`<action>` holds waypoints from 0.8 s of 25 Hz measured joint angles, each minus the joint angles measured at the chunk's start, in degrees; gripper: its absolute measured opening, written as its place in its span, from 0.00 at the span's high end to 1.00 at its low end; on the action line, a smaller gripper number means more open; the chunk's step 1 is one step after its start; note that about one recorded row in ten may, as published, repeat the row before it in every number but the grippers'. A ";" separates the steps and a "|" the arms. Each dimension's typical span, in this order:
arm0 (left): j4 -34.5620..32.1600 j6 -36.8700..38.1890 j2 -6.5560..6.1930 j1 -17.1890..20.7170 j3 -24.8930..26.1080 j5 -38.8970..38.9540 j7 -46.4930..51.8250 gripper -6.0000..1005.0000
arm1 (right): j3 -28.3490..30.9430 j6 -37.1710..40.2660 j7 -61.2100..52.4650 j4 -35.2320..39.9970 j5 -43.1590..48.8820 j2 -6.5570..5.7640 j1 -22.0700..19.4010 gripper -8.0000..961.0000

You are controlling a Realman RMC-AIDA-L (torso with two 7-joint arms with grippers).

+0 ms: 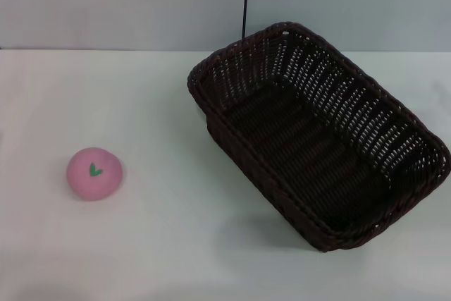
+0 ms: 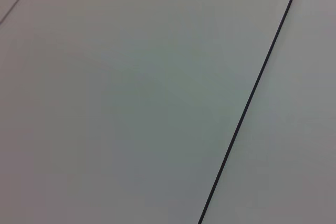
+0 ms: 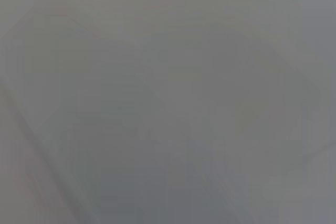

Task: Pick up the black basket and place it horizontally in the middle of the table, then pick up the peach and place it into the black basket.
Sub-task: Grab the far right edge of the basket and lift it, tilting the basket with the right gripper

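From the head view we see the dark woven wicker basket [image 1: 317, 135] on the white tabletop [image 1: 176, 244], long axis running ten to four o'clock; the pink round peach [image 1: 94, 173] lies well apart at nine o'clock. Wrist views show us only blank surfaces; neither end effector is visible.

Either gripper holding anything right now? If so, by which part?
Nothing held. No gripper in view; the black basket and the peach rest untouched on the table.

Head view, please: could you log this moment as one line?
basket: right of centre, skewed, empty | peach: on table, left, apart from basket | grippers: not in view | task: not started
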State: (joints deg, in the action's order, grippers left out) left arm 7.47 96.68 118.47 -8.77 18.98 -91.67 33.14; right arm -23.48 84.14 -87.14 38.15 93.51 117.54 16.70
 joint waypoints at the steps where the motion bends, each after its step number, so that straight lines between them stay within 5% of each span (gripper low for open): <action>1: 0.00 -0.05 0.00 -0.07 0.00 0.00 0.00 0.24 | 0.08 2.06 -4.51 4.39 3.13 -0.28 0.06 0.41; 4: 0.00 -0.39 -0.05 -0.50 0.00 0.00 0.00 0.25 | 0.33 7.99 -17.38 16.07 12.07 -0.98 0.92 0.42; 6: 0.00 -0.56 -0.07 -0.74 0.00 0.00 0.00 0.25 | 0.48 14.49 -29.54 27.17 21.64 -2.70 4.21 0.42; 7: 0.00 -0.56 -0.07 -0.74 0.00 0.00 0.00 0.25 | 0.48 14.49 -29.54 27.17 21.64 -2.70 4.21 0.43; 9: 0.00 -1.17 -0.09 -1.21 0.00 -0.03 0.00 0.25 | 0.27 18.87 -35.69 31.35 29.30 -4.75 8.66 0.43; 15: 0.01 -1.23 -0.01 -1.24 -0.14 -0.11 0.00 0.25 | -1.57 24.34 -39.51 31.44 40.11 -7.23 16.68 0.45; 20: 0.00 -1.24 0.06 -0.95 -0.29 -0.15 0.00 0.25 | -9.12 23.88 -40.56 30.33 45.17 -7.63 20.22 0.46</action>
State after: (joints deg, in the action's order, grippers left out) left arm 7.47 95.44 118.54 -9.71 18.69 -91.82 33.13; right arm -32.61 108.02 -127.71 68.48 138.68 109.91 36.92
